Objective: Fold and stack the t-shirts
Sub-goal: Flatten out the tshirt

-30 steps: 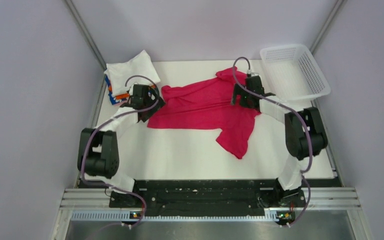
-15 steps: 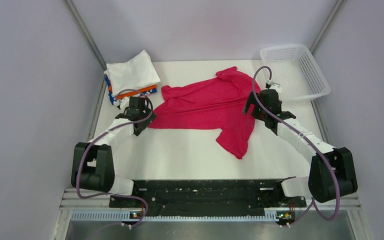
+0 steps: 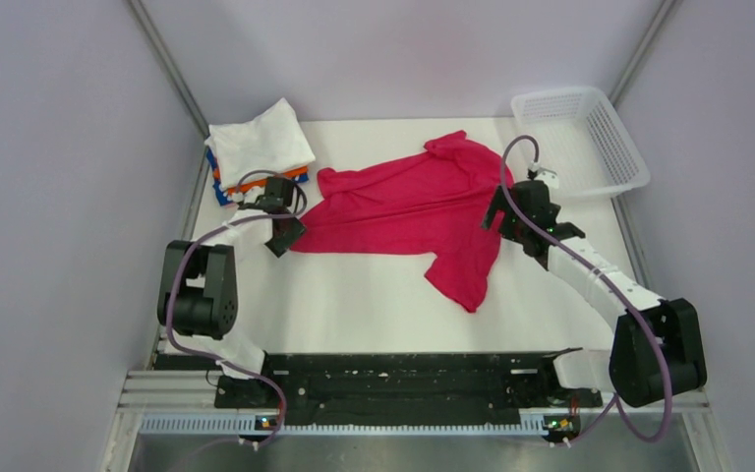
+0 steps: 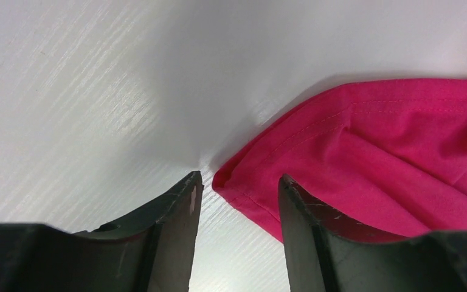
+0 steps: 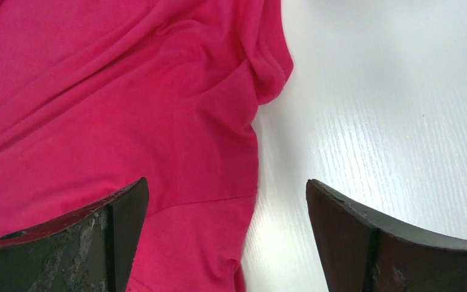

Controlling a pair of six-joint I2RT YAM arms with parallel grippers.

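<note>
The crimson-pink t-shirt [image 3: 408, 211] lies spread and crumpled across the middle of the white table. A folded stack [image 3: 256, 152] with a white shirt on top and orange and blue edges below sits at the back left. My left gripper [image 3: 286, 233] is open at the shirt's near-left corner; in the left wrist view [image 4: 237, 182] the hemmed corner [image 4: 249, 182] lies between the fingers. My right gripper [image 3: 503, 211] is open over the shirt's right edge; in the right wrist view [image 5: 225, 194] the cloth [image 5: 127, 121] lies under the left finger, bare table under the right.
A white plastic mesh basket [image 3: 580, 138] stands at the back right corner. Grey walls close in the table on three sides. The black arm-mount rail [image 3: 403, 379] runs along the near edge.
The left gripper has drawn back from the folded stack to the shirt's near-left corner. The right arm has swung outward and its gripper moved from over the shirt to the shirt's right edge.
</note>
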